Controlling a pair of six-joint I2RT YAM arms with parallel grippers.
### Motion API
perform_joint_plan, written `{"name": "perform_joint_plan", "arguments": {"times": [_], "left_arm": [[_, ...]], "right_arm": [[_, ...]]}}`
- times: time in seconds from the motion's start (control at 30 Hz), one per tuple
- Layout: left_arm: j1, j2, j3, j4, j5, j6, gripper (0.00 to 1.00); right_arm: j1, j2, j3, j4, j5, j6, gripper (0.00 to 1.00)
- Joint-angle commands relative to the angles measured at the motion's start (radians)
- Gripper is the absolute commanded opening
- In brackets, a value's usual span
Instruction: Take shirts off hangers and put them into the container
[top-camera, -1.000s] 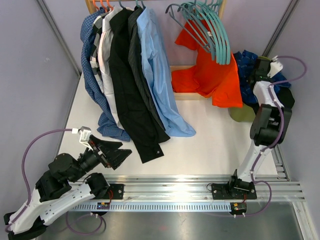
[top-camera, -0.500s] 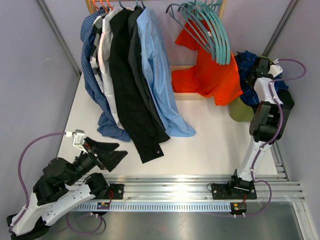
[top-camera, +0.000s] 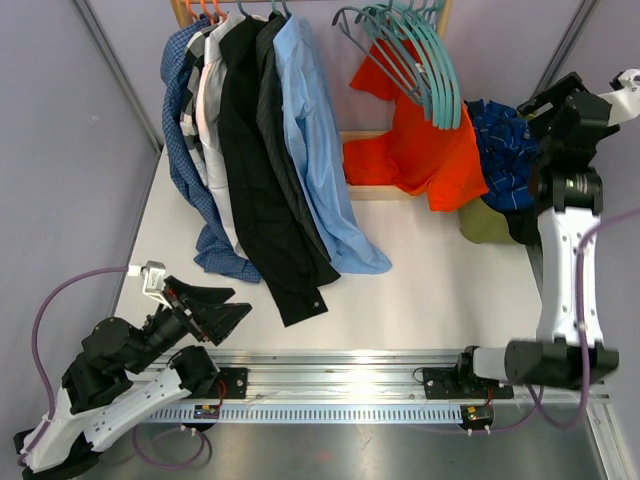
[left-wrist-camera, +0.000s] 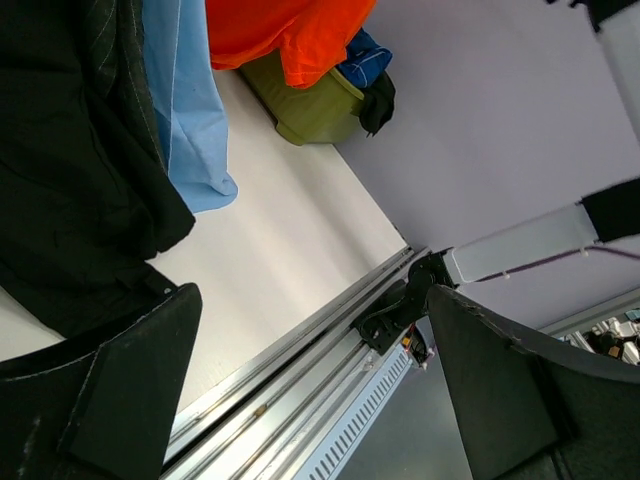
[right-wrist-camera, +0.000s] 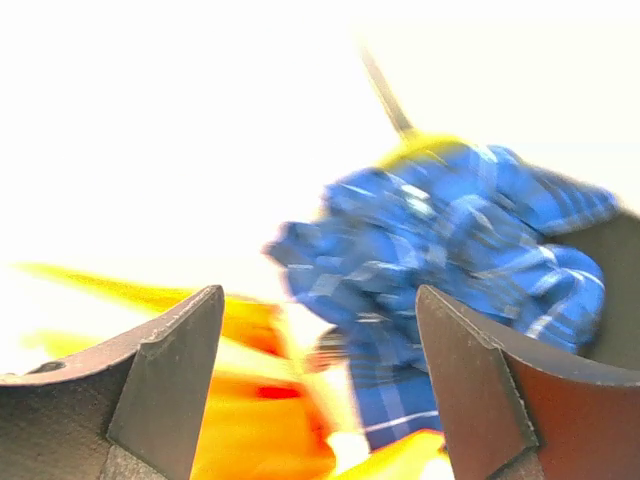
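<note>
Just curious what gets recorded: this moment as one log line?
left fingers open, empty | right fingers open over blue checked shirt | shirt heaped on green tub

Tub (top-camera: 483, 226): mostly covered — orange shirt (top-camera: 415, 150) over its left side, checked blue shirt (top-camera: 503, 150) heaped on top.
Right wrist view: smeared, washed out — the checked blue shirt and the orange one can be made out.
Hanger hooks (top-camera: 212, 10), far left of tub: cut by top edge.

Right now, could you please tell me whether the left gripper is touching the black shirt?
Apart. The top view shows a strip of bare white table between the open left gripper and the hanging black shirt.
</note>
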Motion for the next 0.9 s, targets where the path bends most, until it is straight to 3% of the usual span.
{"name": "perform_joint_plan", "arguments": {"times": [0.0, 0.17, 0.23, 0.37, 0.47, 0.67, 0.77, 0.87], "left_arm": [[0.001, -0.014, 0.033, 0.004, -0.009, 0.015, 0.99], [0.001, -0.072, 0.036, -0.018, -0.017, 0.015, 0.99], [0.001, -0.078, 0.038, -0.024, -0.014, 0.013, 0.99], [0.001, -0.092, 0.040, -0.032, -0.006, 0.007, 0.99], [0.001, -0.105, 0.040, -0.042, -0.003, 0.003, 0.99], [0.001, -0.136, 0.044, -0.062, -0.009, -0.003, 0.99], [0.003, -0.142, 0.047, -0.062, -0.008, 0.000, 0.99], [0.003, -0.142, 0.050, -0.065, -0.008, 0.007, 0.99]], "right_arm": [[0.110, -0.191, -0.049, 0.100, -0.040, -0.091, 0.85], [0.307, -0.300, -0.035, 0.060, -0.273, -0.174, 0.84], [0.409, -0.287, 0.017, 0.010, -0.425, -0.191, 0.83], [0.622, -0.169, 0.107, -0.065, -0.546, -0.267, 0.84], [0.780, -0.057, 0.205, -0.118, -0.531, -0.327, 0.85], [0.882, 0.164, 0.452, -0.170, -0.558, -0.350, 0.85], [0.899, 0.264, 0.566, -0.190, -0.487, -0.350, 0.84], [0.959, 0.350, 0.653, -0.181, -0.311, -0.364, 0.84]]}}
